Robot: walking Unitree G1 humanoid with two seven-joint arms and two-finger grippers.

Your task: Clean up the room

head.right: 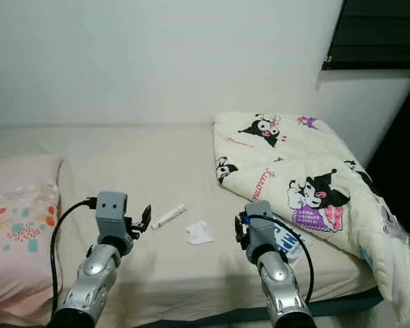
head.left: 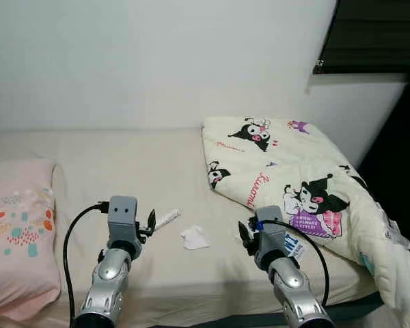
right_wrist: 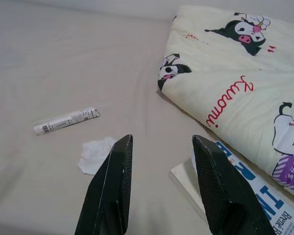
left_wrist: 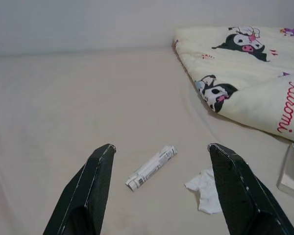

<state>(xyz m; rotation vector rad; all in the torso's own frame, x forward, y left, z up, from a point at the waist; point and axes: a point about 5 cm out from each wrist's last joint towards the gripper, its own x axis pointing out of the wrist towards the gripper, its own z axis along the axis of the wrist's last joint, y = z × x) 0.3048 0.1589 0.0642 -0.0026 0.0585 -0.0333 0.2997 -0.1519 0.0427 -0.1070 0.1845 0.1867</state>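
Observation:
On the beige bed sheet (head.left: 143, 171) lie a small white printed tube (head.left: 167, 219) and, just to its right, a crumpled white tissue (head.left: 193, 238). A flat white book with blue lettering (right_wrist: 245, 193) sits at the edge of the cartoon-print blanket (head.left: 294, 171). My left gripper (left_wrist: 161, 147) hovers open and empty just short of the tube (left_wrist: 152, 167). My right gripper (right_wrist: 162, 138) is open and empty too, between the tissue (right_wrist: 95, 154) and the book. Both arms reach in from the near edge of the bed.
A pink patterned pillow (head.left: 17, 232) lies at the left end of the bed. The white wall (head.left: 157, 61) runs along the far side. A dark window (head.left: 376, 34) is at the upper right, and the blanket hangs over the bed's right corner.

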